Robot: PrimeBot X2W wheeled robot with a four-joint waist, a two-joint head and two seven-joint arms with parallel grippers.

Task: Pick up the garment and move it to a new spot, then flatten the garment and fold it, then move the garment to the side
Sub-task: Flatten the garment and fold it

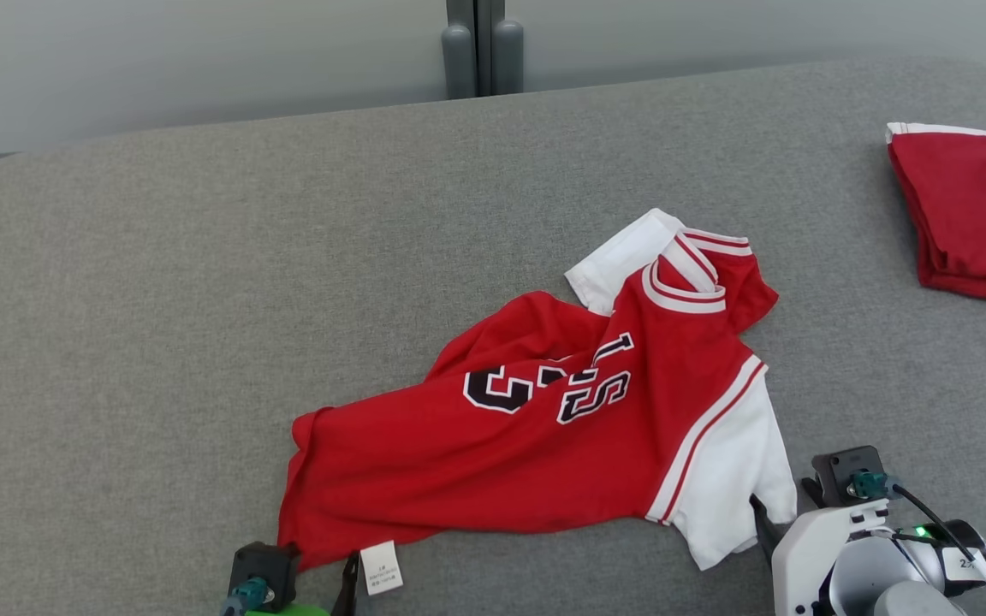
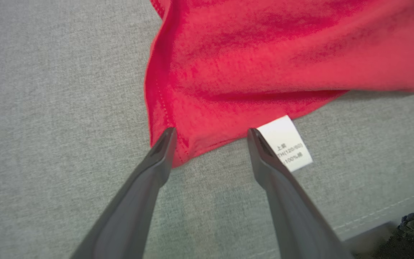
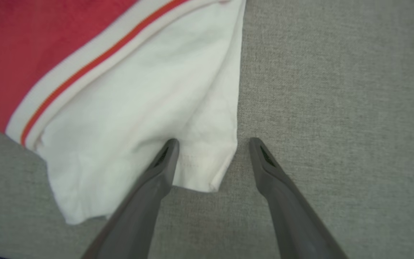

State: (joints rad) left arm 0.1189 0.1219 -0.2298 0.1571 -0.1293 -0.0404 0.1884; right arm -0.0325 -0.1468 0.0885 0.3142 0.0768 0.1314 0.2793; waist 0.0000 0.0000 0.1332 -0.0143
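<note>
1. I see the red shirt (image 1: 561, 428) lying crumpled near the middle of the grey bench (image 1: 202, 299), collar end away from me, black lettering facing up.
2. My left jaws stand spread wide and hold nothing. One tip is over the shirt's near hem corner, and the other is just beside the white label (image 2: 289, 144).
3. My right jaws are spread wide too, and empty. One tip lies over the cuff of the white sleeve (image 3: 149, 108), the other over bare bench.
4. A folded red garment (image 1: 972, 214) lies well apart, at the far right.
</note>
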